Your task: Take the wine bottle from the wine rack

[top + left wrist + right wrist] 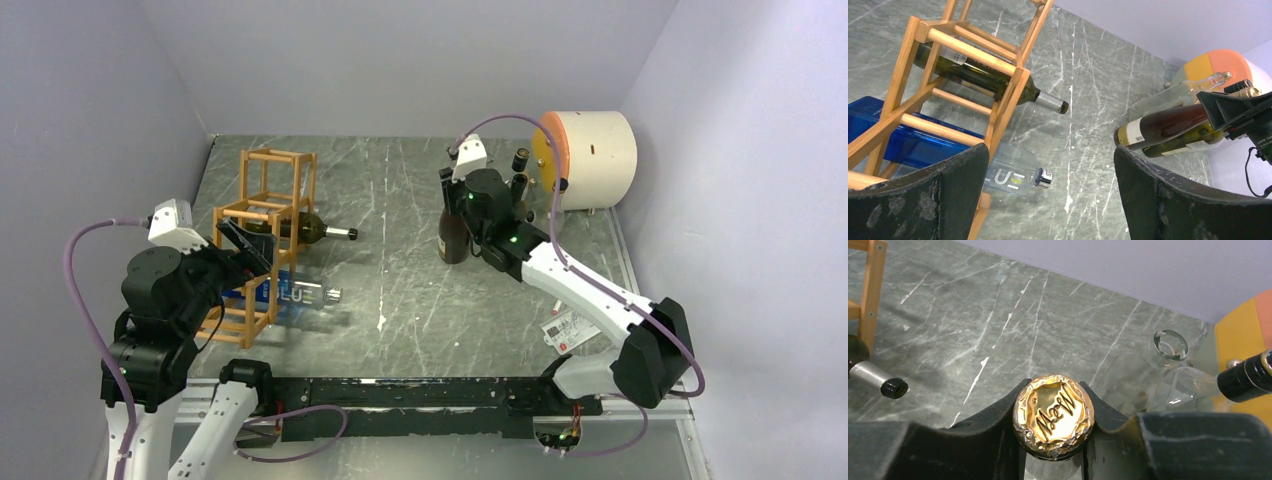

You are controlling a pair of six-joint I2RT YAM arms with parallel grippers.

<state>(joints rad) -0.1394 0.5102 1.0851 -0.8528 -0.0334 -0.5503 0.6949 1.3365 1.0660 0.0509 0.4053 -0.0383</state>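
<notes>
The right gripper is closed tight on the gold-foil top of the brown bottle, which stands upright on the desk, well apart from the rack and near other bottles. The left gripper is wide open and holds nothing, just beside the front of the rack. There a green bottle lies in a middle cell with its neck out to the right, and a blue bottle lies in the cell below.
</notes>
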